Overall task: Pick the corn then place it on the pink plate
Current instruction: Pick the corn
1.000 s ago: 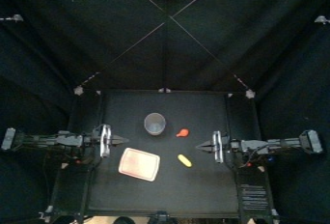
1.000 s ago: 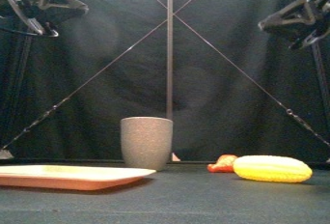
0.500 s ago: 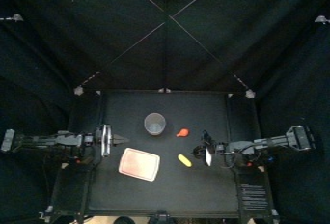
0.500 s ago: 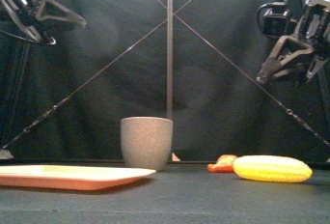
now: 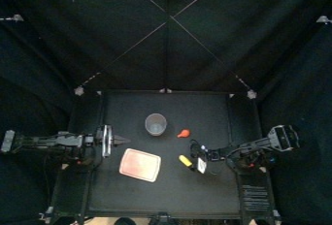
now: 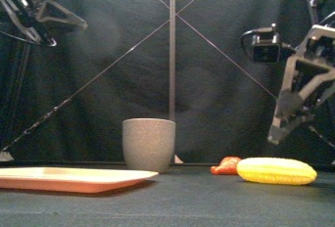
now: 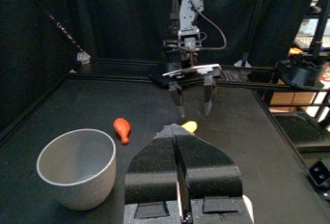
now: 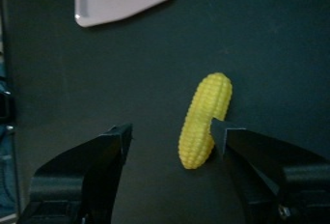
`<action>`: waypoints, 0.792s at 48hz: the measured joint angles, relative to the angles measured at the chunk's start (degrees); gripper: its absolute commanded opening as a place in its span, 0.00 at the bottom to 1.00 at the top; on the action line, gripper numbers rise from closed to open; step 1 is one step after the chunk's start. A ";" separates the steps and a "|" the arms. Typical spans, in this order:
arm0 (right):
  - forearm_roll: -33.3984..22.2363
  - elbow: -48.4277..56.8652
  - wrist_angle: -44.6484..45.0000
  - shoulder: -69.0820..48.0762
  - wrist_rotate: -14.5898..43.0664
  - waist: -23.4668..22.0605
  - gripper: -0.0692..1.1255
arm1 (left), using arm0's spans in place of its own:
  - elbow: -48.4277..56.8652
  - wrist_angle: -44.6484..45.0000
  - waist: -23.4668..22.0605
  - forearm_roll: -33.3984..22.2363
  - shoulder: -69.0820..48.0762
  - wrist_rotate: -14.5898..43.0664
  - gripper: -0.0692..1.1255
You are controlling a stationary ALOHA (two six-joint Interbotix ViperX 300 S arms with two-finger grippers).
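Seen from the top view, corn (image 5: 185, 159) lies on bare table just right of pink tray (image 5: 140, 164). Front view: right gripper (image 6: 277, 133) hangs above corn, not touching. Right wrist view: jaws spread, corn below them. Left wrist view: left gripper (image 7: 179, 141) pressed together, empty.

A robot lab booth: black curtains (image 5: 78, 35) enclose a small black table (image 5: 116, 192).

The table (image 5: 115, 196) bears tray (image 5: 140, 164), cup (image 5: 157, 124), corn (image 5: 185, 159) (plus red toy (image 5: 183, 132)).
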 measured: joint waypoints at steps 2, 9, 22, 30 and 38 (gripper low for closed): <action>0.09 -0.26 0.00 1.49 0.00 -0.09 0.87 | 0.00 0.00 0.09 0.00 0.00 -0.09 0.04; -0.09 -1.93 0.18 5.89 0.00 -0.26 0.87 | 0.00 0.00 0.00 0.00 -0.09 0.00 0.04; -0.09 -4.66 2.02 9.49 0.00 -0.53 0.84 | 0.00 0.09 0.00 -0.09 -0.18 0.09 0.04; -0.09 -5.62 2.20 10.99 0.00 -0.97 0.71 | -0.09 0.09 0.09 -0.09 -0.26 0.09 0.04; -0.35 -7.47 2.29 12.48 0.00 -1.23 0.54 | -0.09 0.09 0.00 0.00 -0.18 0.09 0.04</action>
